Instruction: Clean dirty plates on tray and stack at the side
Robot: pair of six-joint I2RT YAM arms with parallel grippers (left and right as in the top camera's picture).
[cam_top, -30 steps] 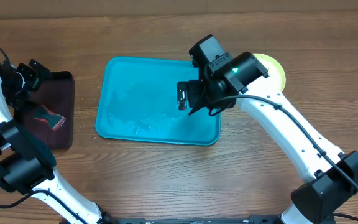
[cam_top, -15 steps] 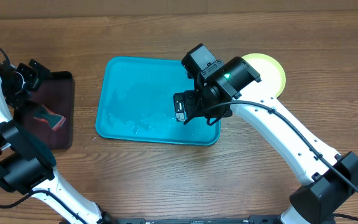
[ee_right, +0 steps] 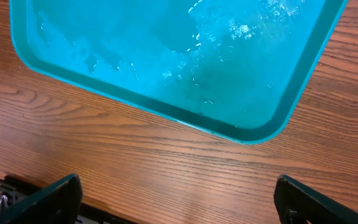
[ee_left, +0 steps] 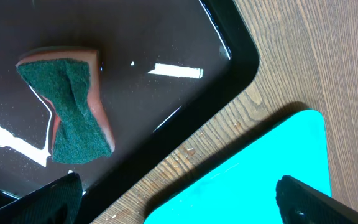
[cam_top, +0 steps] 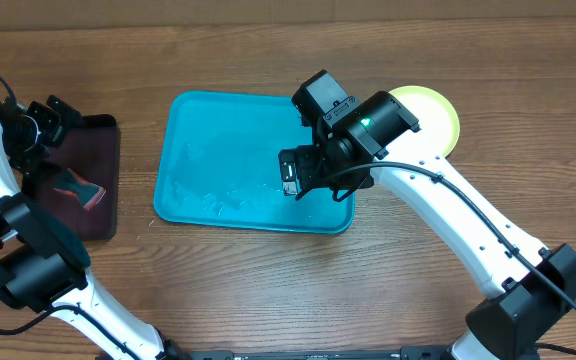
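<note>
Tray [cam_top: 218,160], turquoise and beaded with water, lies under the right gripper [ee_right: 176,193], whose jaws stand wide apart and hold nothing, poised above the near right corner where the raised rim meets the wooden table [ee_right: 166,155]. Behind the right arm, just beside the far right corner, a yellow-green plate [cam_top: 443,115] rests on the table, partly hidden; whether others lie under it cannot be told. Across the table, the left gripper [ee_left: 179,199] also spreads its jaws wide and empty, over the corner of a dark tray [ee_left: 185,74] set just beside the turquoise one, a strip of table between them. In it lies a sponge [ee_left: 67,112], green scouring side up, pinched at the middle.
</note>
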